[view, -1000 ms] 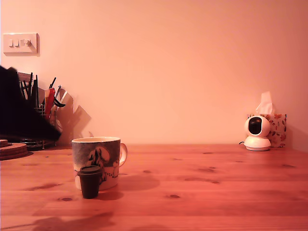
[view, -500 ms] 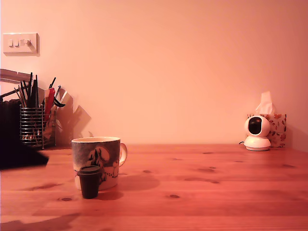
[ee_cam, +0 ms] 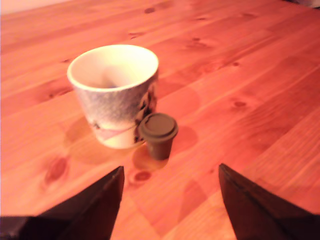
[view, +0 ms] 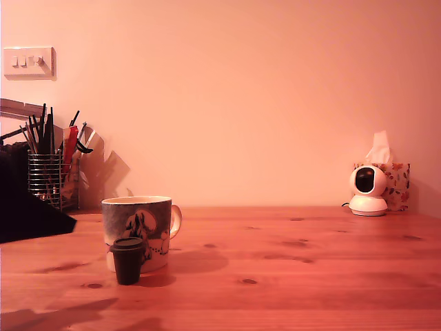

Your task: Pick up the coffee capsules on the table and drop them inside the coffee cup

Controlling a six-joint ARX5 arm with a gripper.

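Arm drawn back toward the desk's left edge in the exterior view; no grasp made.

Gripper stood spread and empty. One capsule stood upright near the desk's front edge, just before the coffee cup; pickup remained outstanding.

Looks like someone's home, probably a kitchen or dining corner: a pine table against a plain wall with a light switch, a wire holder of utensils, a tissue box, an illustrated mug and a little security camera.
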